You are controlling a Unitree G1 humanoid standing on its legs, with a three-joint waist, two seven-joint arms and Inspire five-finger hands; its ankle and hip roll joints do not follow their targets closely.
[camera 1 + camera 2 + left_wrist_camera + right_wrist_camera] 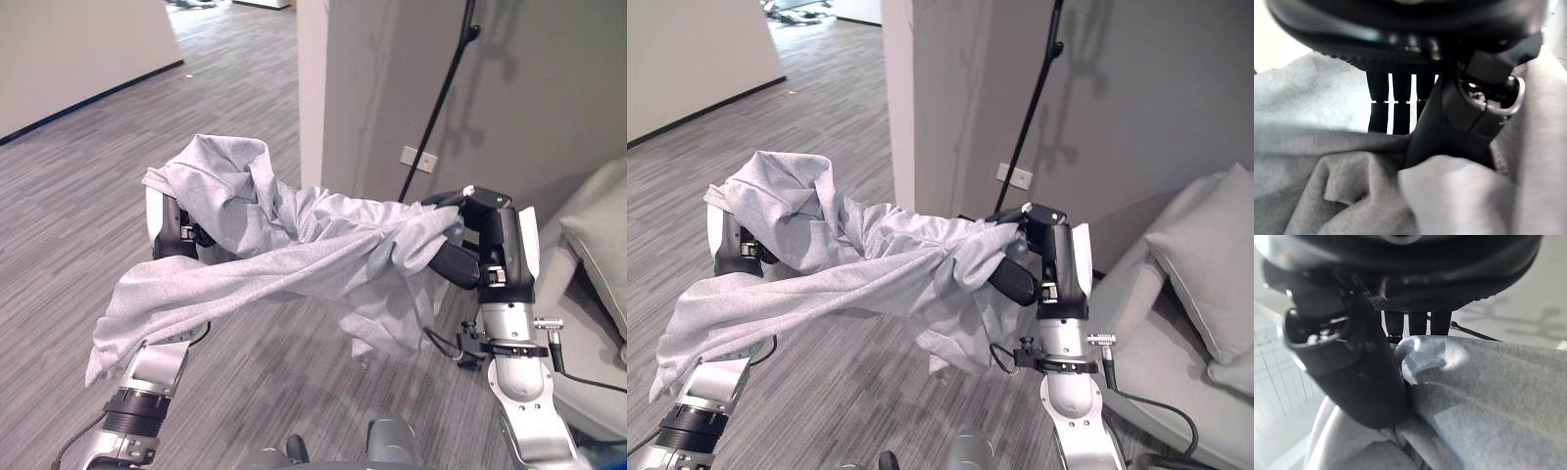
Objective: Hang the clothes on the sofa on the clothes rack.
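Observation:
A light grey garment (294,245) hangs stretched between my two hands above the floor. My left hand (179,235) is raised on the left, and most of it is draped by the bunched cloth. Its wrist view shows the thumb (1440,132) pressing the fabric (1327,196) against the fingers (1393,98). My right hand (460,259) holds the garment's other end at chest height, with its thumb (1361,382) pinching the cloth (1484,396). A thin black pole (441,98) slants up along the wall behind the right hand.
A grey sofa (588,323) with a cushion (602,235) stands at the right edge, close to my right arm. A white wall column (323,88) rises straight ahead, and a socket plate (418,157) sits beside the pole. Grey striped floor (88,196) stretches to the left.

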